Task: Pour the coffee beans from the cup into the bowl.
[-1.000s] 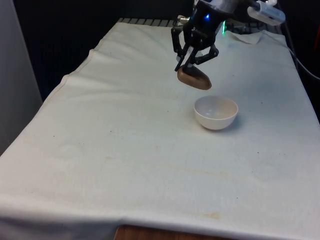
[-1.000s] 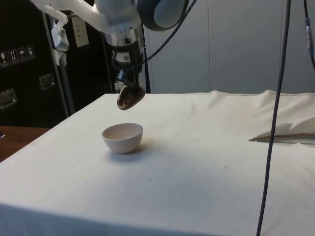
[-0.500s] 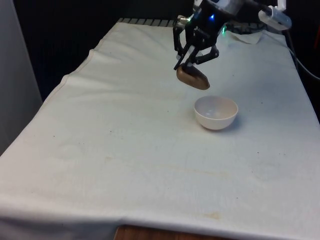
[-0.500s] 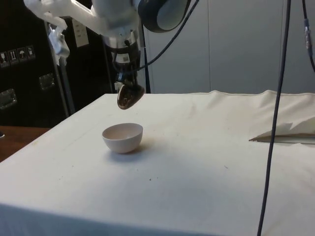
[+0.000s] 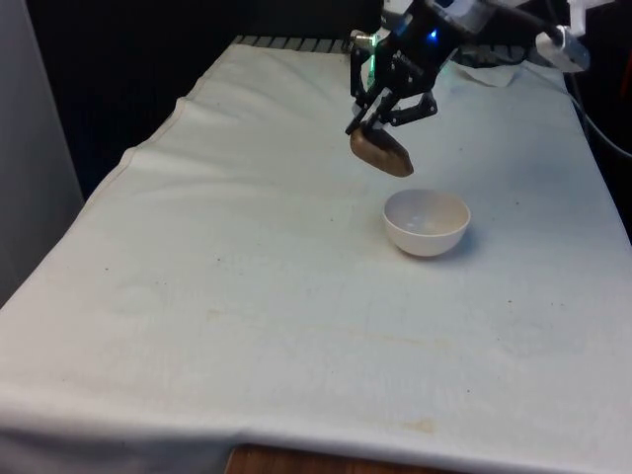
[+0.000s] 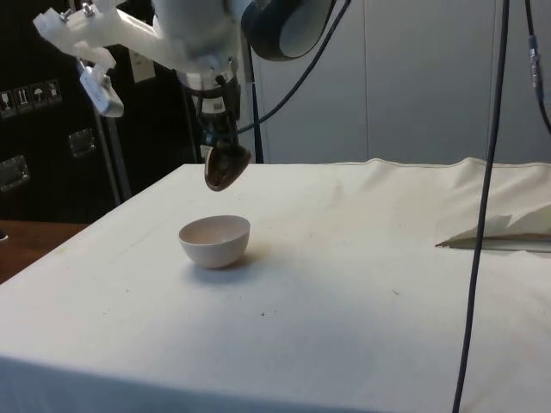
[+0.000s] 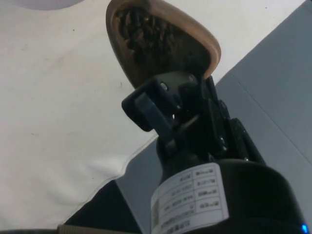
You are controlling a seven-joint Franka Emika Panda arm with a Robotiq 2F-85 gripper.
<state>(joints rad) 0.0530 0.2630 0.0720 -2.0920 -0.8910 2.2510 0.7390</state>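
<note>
1. Pinching the rim of the brown cup (image 5: 382, 153), the gripper (image 5: 387, 111) is hanging at the upper centre of the front view.
2. The cup is tilting in the air, coffee beans (image 7: 146, 34) lying inside it.
3. The white bowl (image 5: 426, 222) is sitting on the white cloth (image 5: 247, 286) just below and right of the cup, apart from it.

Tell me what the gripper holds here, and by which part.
The gripper holds the brown cup of coffee beans, pinched at its rim, tilted in the air above the white bowl.
</note>
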